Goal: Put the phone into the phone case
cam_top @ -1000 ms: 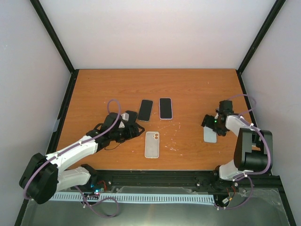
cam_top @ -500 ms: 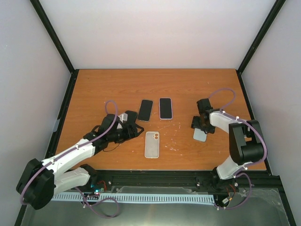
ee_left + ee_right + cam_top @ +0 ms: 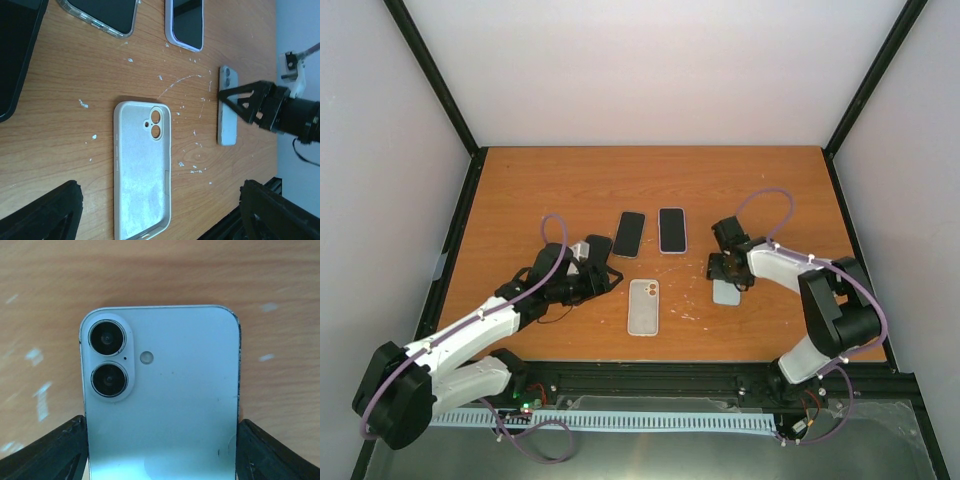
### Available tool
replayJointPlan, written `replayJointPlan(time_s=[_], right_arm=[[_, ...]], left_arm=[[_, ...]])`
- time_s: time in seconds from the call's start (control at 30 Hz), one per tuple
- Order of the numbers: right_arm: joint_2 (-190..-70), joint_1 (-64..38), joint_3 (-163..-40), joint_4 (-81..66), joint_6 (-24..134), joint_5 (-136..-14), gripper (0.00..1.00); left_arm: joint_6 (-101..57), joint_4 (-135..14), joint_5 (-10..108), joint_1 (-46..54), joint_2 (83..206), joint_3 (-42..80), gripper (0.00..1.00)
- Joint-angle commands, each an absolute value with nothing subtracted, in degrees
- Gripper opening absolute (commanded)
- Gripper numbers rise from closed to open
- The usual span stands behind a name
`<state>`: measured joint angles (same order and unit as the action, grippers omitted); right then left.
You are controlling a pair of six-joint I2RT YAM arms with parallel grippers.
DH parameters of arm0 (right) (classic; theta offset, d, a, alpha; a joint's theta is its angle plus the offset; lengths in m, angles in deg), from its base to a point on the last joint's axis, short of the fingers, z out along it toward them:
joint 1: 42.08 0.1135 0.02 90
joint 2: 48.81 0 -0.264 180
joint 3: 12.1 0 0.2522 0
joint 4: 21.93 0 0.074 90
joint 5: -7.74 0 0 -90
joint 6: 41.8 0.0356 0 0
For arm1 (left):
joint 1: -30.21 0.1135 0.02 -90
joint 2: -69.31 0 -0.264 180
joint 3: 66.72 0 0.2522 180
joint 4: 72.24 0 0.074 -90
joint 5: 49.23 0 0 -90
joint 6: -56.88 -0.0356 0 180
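Note:
The white phone case (image 3: 643,306) lies open side up on the table, also in the left wrist view (image 3: 142,167). My right gripper (image 3: 725,268) is shut on the light blue phone (image 3: 726,292), right of the case; the phone's back with two camera lenses faces the right wrist camera (image 3: 160,390), a finger (image 3: 55,450) on each long edge. In the left wrist view the phone (image 3: 227,112) shows its back at a slant, just above the table. My left gripper (image 3: 605,278) is open and empty, left of the case.
A black phone in a clear case (image 3: 629,233) and a phone in a lilac case (image 3: 671,230) lie behind the white case. Another black phone (image 3: 595,247) lies by my left gripper. White specks dot the wood.
My right gripper has moved left across the table with the blue phone, closer to the white case. The left arm has shifted only slightly.

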<state>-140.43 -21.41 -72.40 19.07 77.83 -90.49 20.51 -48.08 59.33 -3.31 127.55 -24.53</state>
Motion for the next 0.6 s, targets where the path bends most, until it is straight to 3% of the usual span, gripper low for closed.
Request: replayJointPlan(time_s=[0.0, 0.2, 0.57], right_arm=[[-137.2, -15.3, -70.2, 20.4, 75.3, -81.3, 0.58], [-131.0, -7.0, -69.2, 14.8, 68.8, -72.8, 0.53], [-120.6, 5.7, -65.7, 3.6, 59.0, -71.1, 0.49]], left_arm=[[20.3, -47.7, 60.2, -3.1, 127.5, -22.2, 0.84], [18.9, -47.5, 64.0, -2.5, 129.4, -19.2, 0.77], [14.2, -46.8, 72.2, -0.7, 137.2, -12.3, 0.73]])
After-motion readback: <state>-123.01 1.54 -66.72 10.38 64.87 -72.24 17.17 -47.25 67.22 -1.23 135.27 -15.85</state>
